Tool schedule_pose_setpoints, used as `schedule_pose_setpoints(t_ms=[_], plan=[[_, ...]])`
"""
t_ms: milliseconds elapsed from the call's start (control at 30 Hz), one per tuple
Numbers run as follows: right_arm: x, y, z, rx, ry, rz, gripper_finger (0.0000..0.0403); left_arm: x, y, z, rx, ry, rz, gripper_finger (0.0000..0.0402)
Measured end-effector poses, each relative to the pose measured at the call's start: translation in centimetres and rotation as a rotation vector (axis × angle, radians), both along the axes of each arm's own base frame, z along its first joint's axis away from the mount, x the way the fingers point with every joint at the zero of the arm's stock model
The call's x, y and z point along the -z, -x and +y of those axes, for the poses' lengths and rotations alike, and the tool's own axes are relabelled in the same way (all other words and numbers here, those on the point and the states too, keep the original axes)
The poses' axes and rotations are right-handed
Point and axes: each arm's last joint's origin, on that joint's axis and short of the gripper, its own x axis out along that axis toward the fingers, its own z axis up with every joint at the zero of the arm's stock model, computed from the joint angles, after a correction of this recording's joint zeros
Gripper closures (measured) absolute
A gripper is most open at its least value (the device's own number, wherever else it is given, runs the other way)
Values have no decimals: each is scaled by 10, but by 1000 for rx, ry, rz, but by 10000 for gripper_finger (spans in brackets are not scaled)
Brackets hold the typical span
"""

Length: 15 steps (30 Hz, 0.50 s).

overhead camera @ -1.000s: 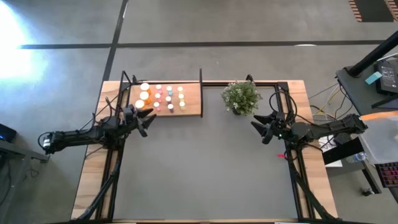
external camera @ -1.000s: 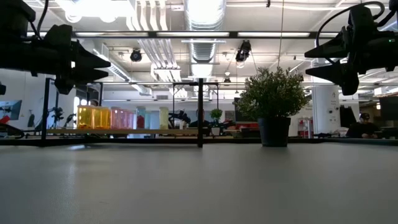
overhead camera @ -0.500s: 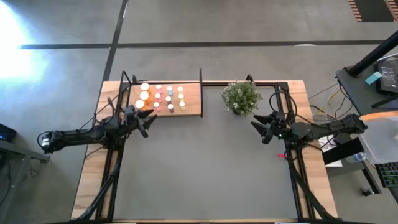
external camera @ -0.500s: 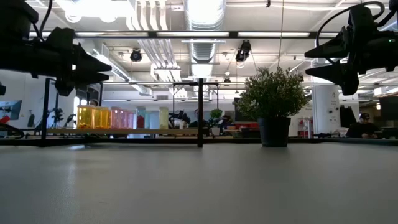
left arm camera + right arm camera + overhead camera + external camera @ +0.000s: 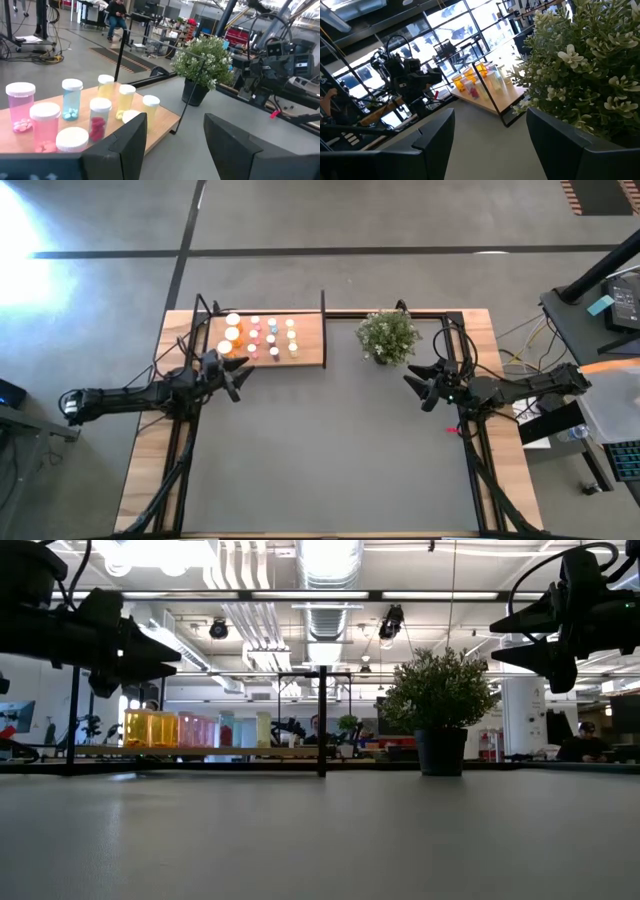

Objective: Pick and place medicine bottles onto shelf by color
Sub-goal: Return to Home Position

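Grey concrete floor (image 5: 400,220), ceiling ducts (image 5: 325,570)

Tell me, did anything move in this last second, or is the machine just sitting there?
Barely. The left pincer, open and empty, dipped a little near the shelf; nothing was grabbed or let go. The right pincer, also open, the medicine bottles on the shelf and the potted plant stayed as they were.
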Motion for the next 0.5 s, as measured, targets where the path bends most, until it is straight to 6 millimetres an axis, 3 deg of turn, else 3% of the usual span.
schedule_pose_setpoints(t_ms=[500], plan=[[0,0,0,0,0,0,165,4,-2,0,0,6,41,221]])
